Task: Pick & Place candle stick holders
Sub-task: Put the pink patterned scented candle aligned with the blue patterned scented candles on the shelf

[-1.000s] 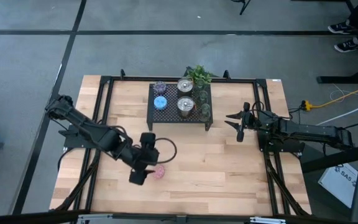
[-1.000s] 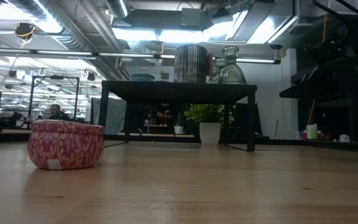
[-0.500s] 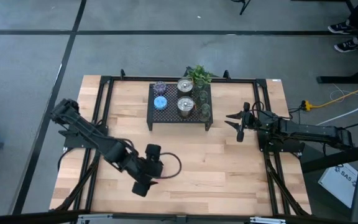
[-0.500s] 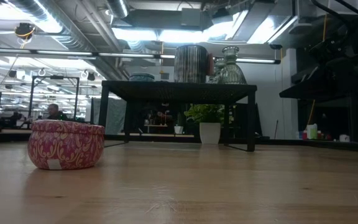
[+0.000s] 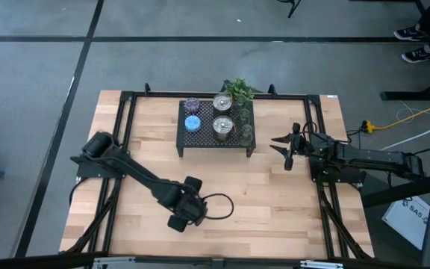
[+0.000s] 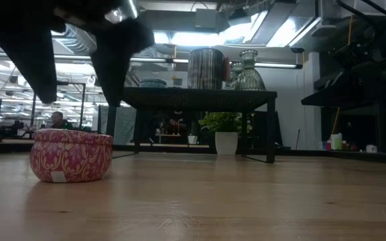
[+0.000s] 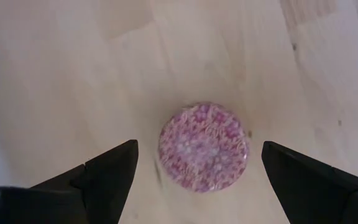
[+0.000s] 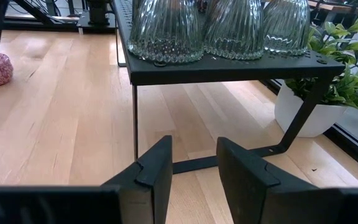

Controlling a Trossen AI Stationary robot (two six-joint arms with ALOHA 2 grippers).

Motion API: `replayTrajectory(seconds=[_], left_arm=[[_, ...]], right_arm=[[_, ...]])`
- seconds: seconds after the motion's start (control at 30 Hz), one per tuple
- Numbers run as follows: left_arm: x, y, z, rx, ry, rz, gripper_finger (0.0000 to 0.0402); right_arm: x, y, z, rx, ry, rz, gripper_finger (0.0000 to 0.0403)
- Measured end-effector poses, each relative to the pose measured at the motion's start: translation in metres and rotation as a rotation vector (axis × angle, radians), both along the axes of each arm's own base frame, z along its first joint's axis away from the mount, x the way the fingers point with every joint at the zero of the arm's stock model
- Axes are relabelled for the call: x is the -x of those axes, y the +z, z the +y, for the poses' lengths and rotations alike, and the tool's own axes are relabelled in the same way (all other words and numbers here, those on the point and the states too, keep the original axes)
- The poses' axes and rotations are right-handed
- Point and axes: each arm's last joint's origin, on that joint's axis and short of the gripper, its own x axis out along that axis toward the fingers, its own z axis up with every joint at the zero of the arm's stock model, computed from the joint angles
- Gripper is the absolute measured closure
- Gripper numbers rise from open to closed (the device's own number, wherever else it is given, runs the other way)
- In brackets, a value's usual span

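Observation:
The pink candle stick holder, a round patterned piece, sits on its base on the wooden table, also seen in the low view. My left gripper hangs open just above it, pointing steeply down, one finger to each side; in the high view the gripper hides it. The other holders stand on the black mesh rack: purple, blue, two silver and green glass cups. My right gripper waits right of the rack, partly open and empty.
A small potted plant stands behind the rack at the table's far edge. A black frame runs around the tabletop. Bare wood lies between the rack and the near edge, to the right of my left gripper.
My left gripper has come down and a little toward the table's right and near edges, tipping steeper, until it stands over the pink holder; its fingers have entered the low view from above. It has stayed open. The holder has not moved.

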Motion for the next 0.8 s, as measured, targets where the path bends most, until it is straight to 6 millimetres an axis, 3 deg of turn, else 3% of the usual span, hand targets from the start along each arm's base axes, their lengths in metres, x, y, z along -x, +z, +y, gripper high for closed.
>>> replayTrajectory(seconds=[0.4,0.8], left_arm=[[-0.009,-0.010,0.003,0.047,-0.032,0.025,0.0058],[-0.010,-0.021,-0.001,0.077,0.015,0.044,0.0004]], right_arm=[[0.000,0.000,0.000,0.000,0.000,0.000,0.0274],[0.000,0.000,0.000,0.000,0.000,0.000,0.0274]])
